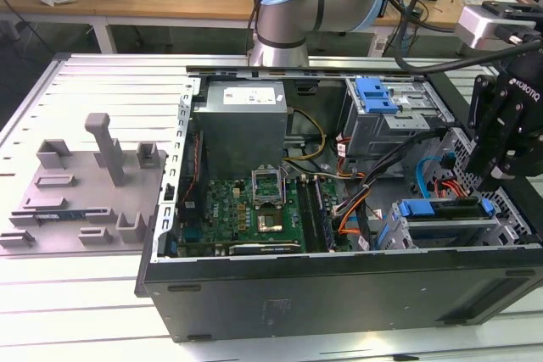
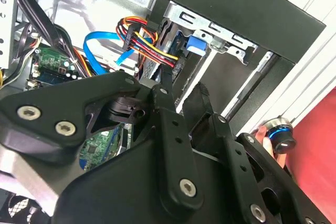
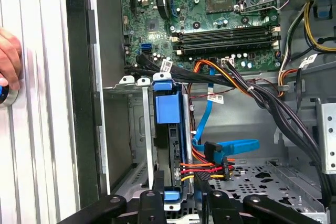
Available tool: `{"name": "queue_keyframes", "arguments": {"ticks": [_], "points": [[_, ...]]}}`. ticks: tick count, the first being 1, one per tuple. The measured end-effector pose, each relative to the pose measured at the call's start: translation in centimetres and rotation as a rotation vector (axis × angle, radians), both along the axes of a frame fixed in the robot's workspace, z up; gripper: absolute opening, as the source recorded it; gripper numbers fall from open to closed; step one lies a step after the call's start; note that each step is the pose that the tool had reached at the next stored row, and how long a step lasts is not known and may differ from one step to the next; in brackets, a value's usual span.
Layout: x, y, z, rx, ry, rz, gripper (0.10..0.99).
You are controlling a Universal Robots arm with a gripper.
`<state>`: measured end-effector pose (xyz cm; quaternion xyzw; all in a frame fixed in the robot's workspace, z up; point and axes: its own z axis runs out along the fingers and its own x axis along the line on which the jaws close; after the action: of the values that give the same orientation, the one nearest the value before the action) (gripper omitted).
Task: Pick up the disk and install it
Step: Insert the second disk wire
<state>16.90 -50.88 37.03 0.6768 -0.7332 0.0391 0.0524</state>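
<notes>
On the slatted metal workbench [image 1: 102,82], the gripper [image 1: 501,137], half open and empty, hangs over the disk [image 3: 169,129] in the open computer case [image 1: 339,290], where nearby cables [image 3: 210,169] could snag.

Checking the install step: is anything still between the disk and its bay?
Nothing visible does. The disk already sits on edge in the bay at the case's corner, cables lying loose beside it, with the gripper directly above it.

Disk [image 3: 169,129] seated in bay, pincer [image 3: 181,203] above; hand [image 3: 9,59]
</notes>
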Motion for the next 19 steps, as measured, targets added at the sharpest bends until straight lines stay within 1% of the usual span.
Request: {"name": "queue_keyframes", "arguments": {"ticks": [7,8,9,10,11,12,13,16,19], "points": [[0.0,0.01,0.0,0.0,0.0,0.0,0.361],[0.0,0.91,0.04,-0.017,0.0,0.0,0.361],[0.0,1.98,0.11,-0.039,0.0,0.0,0.361],[0.0,3.75,0.6,-0.107,0.0031,0.0,0.361],[-0.01,4.25,0.81,-0.138,0.0056,0.0,0.361],[-1.07,4.54,0.81,-0.152,0.0066,-0.005,0.361],[-1.74,4.62,0.81,-0.153,0.0074,-0.016,0.361],[-2.01,4.84,0.8,-0.153,0.0078,-0.022,0.361],[-2.09,5.3,0.77,-0.153,0.0081,-0.026,0.361]]}}
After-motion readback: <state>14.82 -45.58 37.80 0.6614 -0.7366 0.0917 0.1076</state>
